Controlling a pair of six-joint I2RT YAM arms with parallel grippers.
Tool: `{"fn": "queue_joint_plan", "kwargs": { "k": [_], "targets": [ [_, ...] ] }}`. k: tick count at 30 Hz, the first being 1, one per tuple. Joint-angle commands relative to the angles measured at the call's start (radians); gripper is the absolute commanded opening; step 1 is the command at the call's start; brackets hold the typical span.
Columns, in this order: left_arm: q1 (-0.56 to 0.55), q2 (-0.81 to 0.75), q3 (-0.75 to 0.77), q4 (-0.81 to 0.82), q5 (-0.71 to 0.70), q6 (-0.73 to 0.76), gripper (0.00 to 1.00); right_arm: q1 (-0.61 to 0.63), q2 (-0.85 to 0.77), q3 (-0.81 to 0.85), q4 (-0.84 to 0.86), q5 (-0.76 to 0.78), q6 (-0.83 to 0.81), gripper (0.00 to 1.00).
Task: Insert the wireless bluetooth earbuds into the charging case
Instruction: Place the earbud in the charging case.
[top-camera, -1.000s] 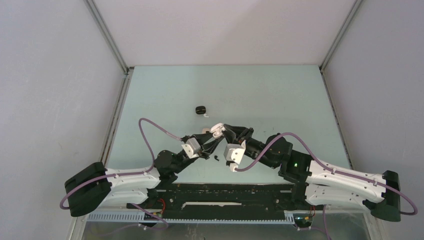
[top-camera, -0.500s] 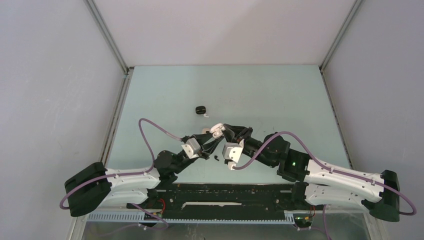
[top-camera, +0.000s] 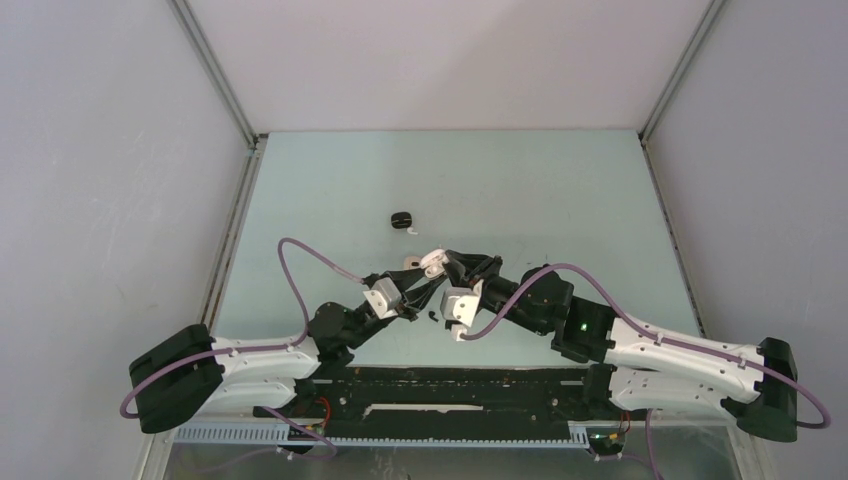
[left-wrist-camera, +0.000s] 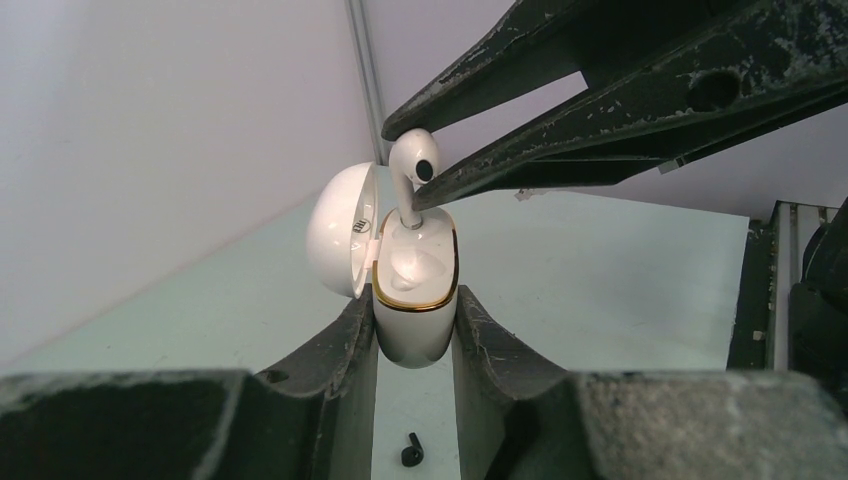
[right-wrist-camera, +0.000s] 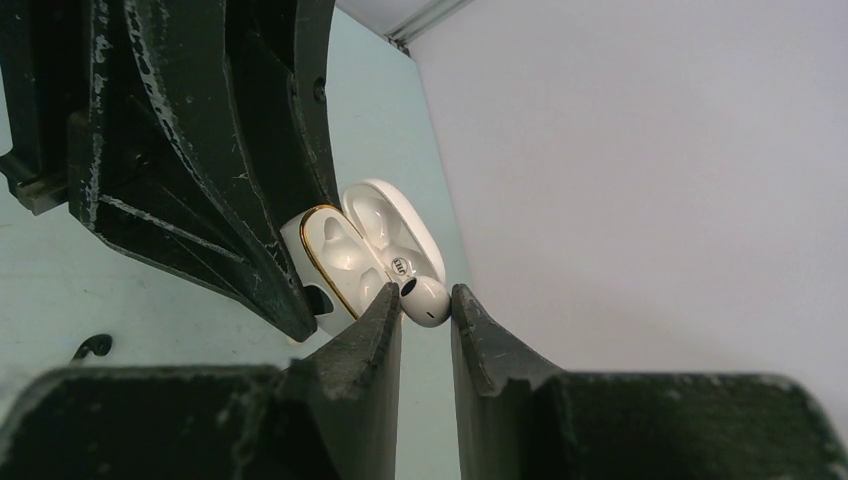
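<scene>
My right gripper (right-wrist-camera: 424, 302) is closed on a small white short-stemmed plastic earbud (left-wrist-camera: 412, 165), pinching its rounded head between the two black fingers with the stem pointing down. The stem tip is at the mouth of one socket of the white pebble-shaped charging case with a gold rim (left-wrist-camera: 414, 340), and the head stands clear above that rim, so I judge the bud to be entering but not yet seated. My left gripper (left-wrist-camera: 415, 308) is clamped on the lower body of that case and holds it upright above the worktop, with its hinged white lid (left-wrist-camera: 335, 230) swung open to one side. The second hollow in the case looks empty from both wrist views. Below the case a tiny black earbud (left-wrist-camera: 411, 455) lies on the pale green worktop (left-wrist-camera: 600, 260). Farther out, in the top view, a rounded black case (top-camera: 402, 218) sits on the worktop with a small white piece (top-camera: 413, 231) just beside it, probably another bud, though it is too small to be sure. As I read it, the task is at an early stage. This first bud has to go fully down and be released, the case's other socket has to be filled, and the loose buds on the worktop are untouched.
</scene>
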Motion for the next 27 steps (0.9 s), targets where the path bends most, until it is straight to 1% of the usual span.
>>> {"fn": "queue_joint_plan", "kwargs": {
  "k": [1,9,13,21,27],
  "targets": [
    [-0.005,-0.018,-0.006,0.076,-0.019,0.029,0.01,0.000,0.009,-0.001,0.015,0.008,-0.009,0.00],
    [-0.005,-0.012,-0.013,0.092,-0.023,0.029,0.01,0.014,0.009,-0.001,-0.059,-0.024,-0.024,0.01],
    [-0.005,-0.014,-0.013,0.093,-0.026,0.029,0.01,0.017,0.015,-0.001,-0.058,-0.018,-0.038,0.02],
    [-0.005,-0.012,-0.012,0.094,-0.033,0.026,0.01,0.038,0.046,-0.001,-0.072,0.010,-0.121,0.02],
    [-0.005,-0.013,-0.016,0.100,-0.051,0.023,0.01,0.048,0.048,-0.001,-0.055,0.023,-0.135,0.04]
  ]
}}
